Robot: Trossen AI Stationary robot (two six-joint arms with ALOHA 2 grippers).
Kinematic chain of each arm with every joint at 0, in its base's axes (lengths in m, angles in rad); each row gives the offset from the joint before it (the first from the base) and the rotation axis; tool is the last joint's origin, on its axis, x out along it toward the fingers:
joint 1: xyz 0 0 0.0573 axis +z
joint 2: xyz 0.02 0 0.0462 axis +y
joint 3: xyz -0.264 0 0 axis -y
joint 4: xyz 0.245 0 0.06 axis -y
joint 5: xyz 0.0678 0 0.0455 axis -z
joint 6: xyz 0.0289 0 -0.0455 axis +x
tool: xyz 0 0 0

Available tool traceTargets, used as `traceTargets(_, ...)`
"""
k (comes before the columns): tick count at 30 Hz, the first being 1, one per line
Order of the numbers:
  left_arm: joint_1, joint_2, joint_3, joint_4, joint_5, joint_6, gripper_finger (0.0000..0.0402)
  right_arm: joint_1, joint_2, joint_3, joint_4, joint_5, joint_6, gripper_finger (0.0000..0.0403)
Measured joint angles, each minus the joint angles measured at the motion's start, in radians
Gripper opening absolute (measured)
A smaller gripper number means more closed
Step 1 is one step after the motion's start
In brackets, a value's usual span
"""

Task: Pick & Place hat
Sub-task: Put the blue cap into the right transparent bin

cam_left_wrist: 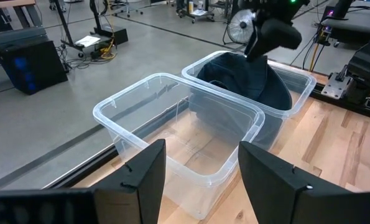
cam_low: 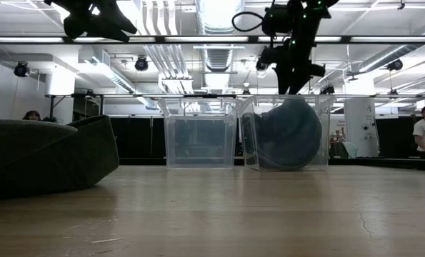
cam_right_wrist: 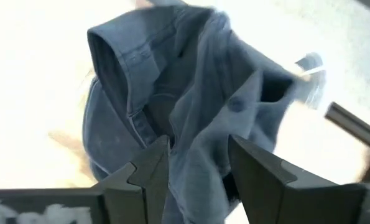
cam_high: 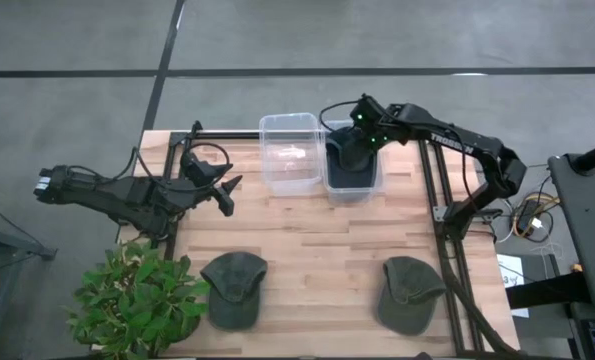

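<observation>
The right end effector [cam_high: 352, 140] is hovering, fingers parted, over the blue hat [cam_right_wrist: 172, 106] in the right bin [cam_high: 377, 185], whose crumpled folds the right wrist view is showing.

robotics lab / open workshop floor: exposed ceiling ducts [cam_low: 219, 53], strip lights, concrete floor [cam_high: 277, 40], wooden bench [cam_high: 317, 250] on metal frame, fan [cam_left_wrist: 239, 26], cables, people in background.

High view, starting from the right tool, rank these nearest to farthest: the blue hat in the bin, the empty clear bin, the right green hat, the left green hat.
From the right tool:
1. Blue hat, directly beneath it in the right bin.
2. Empty clear bin, just left.
3. Right green hat, near edge, right.
4. Left green hat, near edge, left.
</observation>
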Motion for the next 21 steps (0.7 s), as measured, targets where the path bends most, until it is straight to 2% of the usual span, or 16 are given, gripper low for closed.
traceTargets(11, 0.000, 0.000, 0.000, -0.001, 0.000, 0.000, 0.0194, 0.015, -0.084, 0.036, -0.022, 0.008, -0.020, 0.0137)
traceTargets(16, 0.000, 0.000, 0.000, -0.002, 0.000, 0.000, 0.0194, 0.050, -0.145, 0.036, -0.075, 0.112, -0.019, 0.0124)
traceTargets(21, 0.000, 0.000, 0.000, -0.002, 0.000, 0.013, 0.0194, 0.074, -0.125, 0.018, -0.074, 0.108, 0.002, 0.0102)
